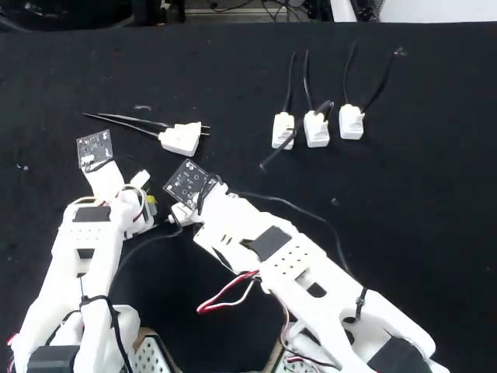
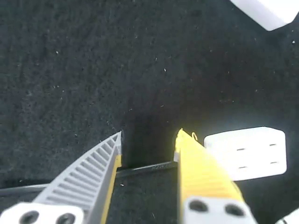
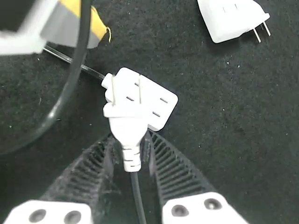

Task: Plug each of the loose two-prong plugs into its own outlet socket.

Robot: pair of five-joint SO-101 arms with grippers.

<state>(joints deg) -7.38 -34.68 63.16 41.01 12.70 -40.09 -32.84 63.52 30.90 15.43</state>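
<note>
Low on the black cloth-covered tabletop (image 1: 435, 155), both arms lean in from the bottom edge of the high view, with their wrists close together. The small square circuit boards (image 1: 186, 180) on the wrists carry marks too small for me to read.

My right claw (image 3: 130, 140) has its black ribbed fingers (image 3: 168, 163) pressed on the ribbed neck of a white moulded two-prong plug (image 3: 126, 119) on a black cord. The plug's two flat metal prongs are held clear of a white rounded plastic outlet block (image 3: 156, 102) with pairs of short slots.

My left claw (image 2: 150, 135) stands apart, one finger grey and ribbed, the other yellow. A thin black cord crosses the gap, and the outlet block lies just beside the yellow finger.

Farther up the tabletop lies a second white tapered plastic block (image 1: 180, 138) with two bare prongs pointing right in the high view. Two thin black lines run from its other end.

Well apart to the right, three white plugs (image 1: 317, 128) lie in a row, their black cords running away from the arms.
</note>
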